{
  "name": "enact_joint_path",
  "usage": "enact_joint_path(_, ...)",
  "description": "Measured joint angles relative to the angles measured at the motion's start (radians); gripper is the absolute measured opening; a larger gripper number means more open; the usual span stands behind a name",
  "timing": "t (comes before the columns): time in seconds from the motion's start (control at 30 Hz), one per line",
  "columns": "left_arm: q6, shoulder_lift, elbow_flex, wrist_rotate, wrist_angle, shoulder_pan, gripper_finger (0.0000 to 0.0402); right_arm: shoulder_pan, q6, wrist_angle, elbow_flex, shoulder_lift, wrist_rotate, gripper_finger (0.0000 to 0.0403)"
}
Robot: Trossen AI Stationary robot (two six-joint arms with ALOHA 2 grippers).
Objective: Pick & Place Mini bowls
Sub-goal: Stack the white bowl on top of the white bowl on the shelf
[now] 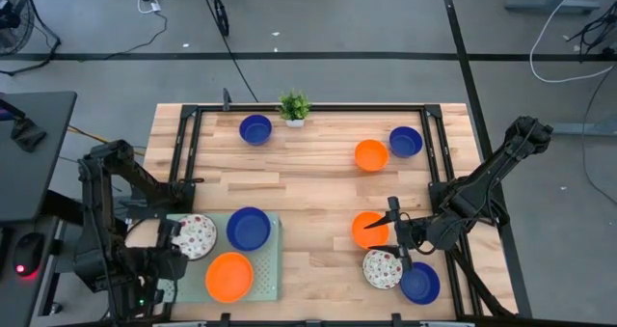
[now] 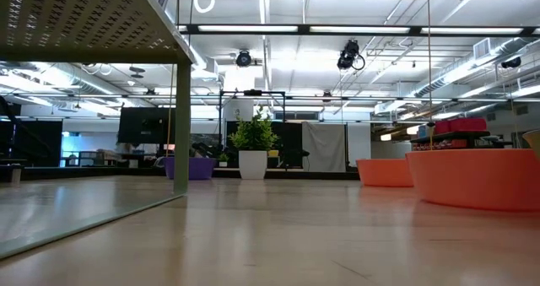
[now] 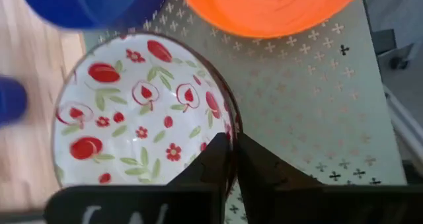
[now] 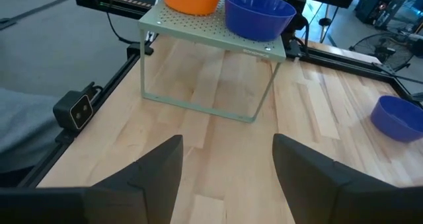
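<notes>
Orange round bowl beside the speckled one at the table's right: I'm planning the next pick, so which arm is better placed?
Right, probably. Its open claw hovers at that orange round bowl; the left claw is shut on the white red-speckled bowl over the pale green perforated tray.

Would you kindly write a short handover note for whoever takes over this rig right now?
Left hand: shut on the rim of the speckled bowl at the tray's left edge.
Right hand: open, empty, above the bowls near the table's right front.
Done: a blue bowl and an orange bowl on the tray.
Left: six bowls on the table, three far, three by the right hand.
</notes>
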Motion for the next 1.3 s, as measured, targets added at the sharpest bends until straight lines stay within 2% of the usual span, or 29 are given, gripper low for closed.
enact_joint_path(0.2,-0.072,0.000,0.000,0.067,0.001,0.000,0.0037,0.000,0.002,0.000,0.000,0.000,-0.001,0.0236)
enact_joint_path(0.83,-0.131,0.000,0.000,0.067,0.079,0.000,0.0044,0.000,0.001,0.000,0.000,0.000,-0.001,0.0236)
enact_joint_path(1.0,-0.200,0.001,0.000,0.060,0.087,0.014,0.0044,0.000,-0.001,0.000,0.000,0.000,-0.001,0.0236)
enact_joint_path(1.3,-0.202,0.001,0.000,0.041,0.097,0.015,0.0044,0.000,-0.002,0.000,0.000,0.000,-0.001,0.0236)
